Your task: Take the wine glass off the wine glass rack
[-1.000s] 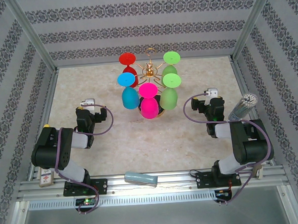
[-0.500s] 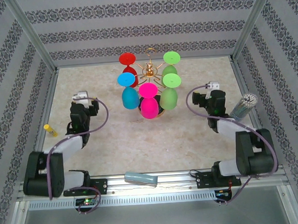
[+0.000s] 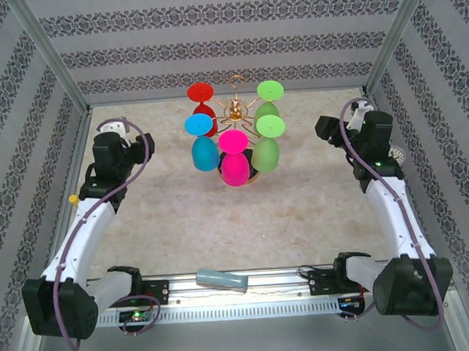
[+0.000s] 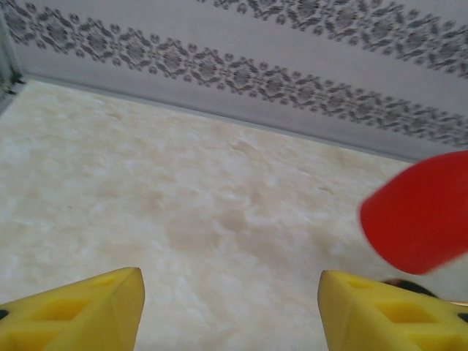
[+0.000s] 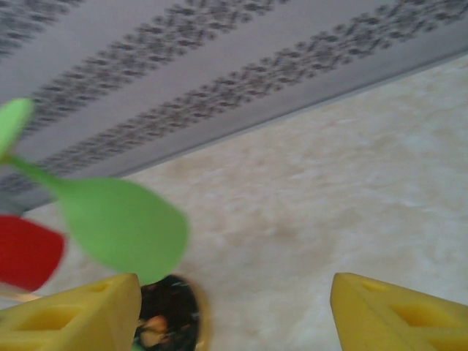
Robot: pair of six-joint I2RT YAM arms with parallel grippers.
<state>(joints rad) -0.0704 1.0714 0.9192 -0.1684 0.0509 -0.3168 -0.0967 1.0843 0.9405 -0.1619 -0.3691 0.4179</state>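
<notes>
Both arms have reached farther back, close to the side walls — left end effector (image 4: 230, 292) and right end effector (image 5: 234, 292) stand apart — open desk (image 3: 299, 211) rings the wine glass rack (image 3: 236, 108)

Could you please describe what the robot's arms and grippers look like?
Both arms have white links between bulky black joints; the left arm and right arm each carry a looping purple cable. The left gripper and right gripper have blocky yellow fingers with recessed pockets.
</notes>
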